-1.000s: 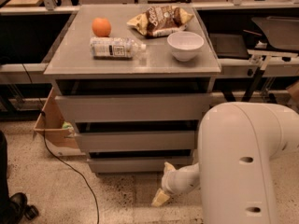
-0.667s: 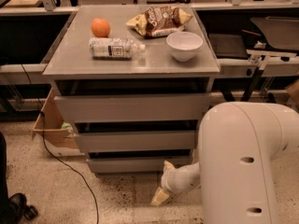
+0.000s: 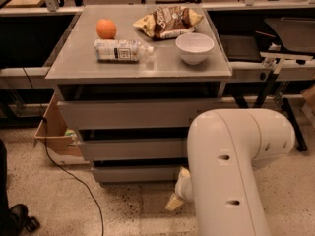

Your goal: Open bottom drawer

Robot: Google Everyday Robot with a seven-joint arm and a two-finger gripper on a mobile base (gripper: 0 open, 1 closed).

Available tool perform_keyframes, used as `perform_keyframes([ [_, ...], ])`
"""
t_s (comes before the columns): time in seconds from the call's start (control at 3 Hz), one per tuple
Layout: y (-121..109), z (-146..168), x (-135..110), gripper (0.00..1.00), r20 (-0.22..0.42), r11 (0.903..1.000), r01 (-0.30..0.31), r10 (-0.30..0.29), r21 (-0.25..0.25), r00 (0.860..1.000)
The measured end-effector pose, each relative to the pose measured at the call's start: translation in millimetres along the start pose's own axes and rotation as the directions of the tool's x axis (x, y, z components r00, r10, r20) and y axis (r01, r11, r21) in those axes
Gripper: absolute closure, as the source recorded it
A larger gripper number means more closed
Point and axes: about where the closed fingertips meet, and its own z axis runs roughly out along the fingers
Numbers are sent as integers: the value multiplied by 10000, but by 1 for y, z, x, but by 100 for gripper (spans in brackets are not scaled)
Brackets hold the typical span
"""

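The tool [image 3: 174, 200] is found low, just above the speckled floor, at the right end of the bottom drawer [image 3: 133, 173]; contact with the panel is not confirmed. The tool is spread, though it is largely masked by the white arm [image 3: 236, 171]. The low station is judged to be dictated by the drawer front, which is handleless and offers only its edges as purchase. The bottom drawer is located at the foot of the grey cabinet [image 3: 224, 70], beneath two taller fronts, and is assessed as not yet drawn out. An orange [image 3: 106, 28], a plastic bottle [image 3: 120, 49] laid on its side, a crisp bag [image 3: 167, 21] and a white bowl [image 3: 195, 48] are noted on the cabinet top, well apart from the working zone. A cardboard box [image 3: 51, 132] is recorded against the cabinet's left side, and a cable [image 3: 74, 178] is run across the floor in front, clear of the tool.
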Motion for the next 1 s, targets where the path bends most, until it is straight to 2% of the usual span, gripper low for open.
perform_keyframes([
  [0.33, -28, 27, 31, 0, -26, 9980, -115, 117, 623, 9999],
  [0.67, -60, 66, 67, 0, 10, 9951, -224, 225, 958, 9997],
  [1.0, -83, 89, 78, 0, 115, 9936, -253, 242, 1101, 9996],
])
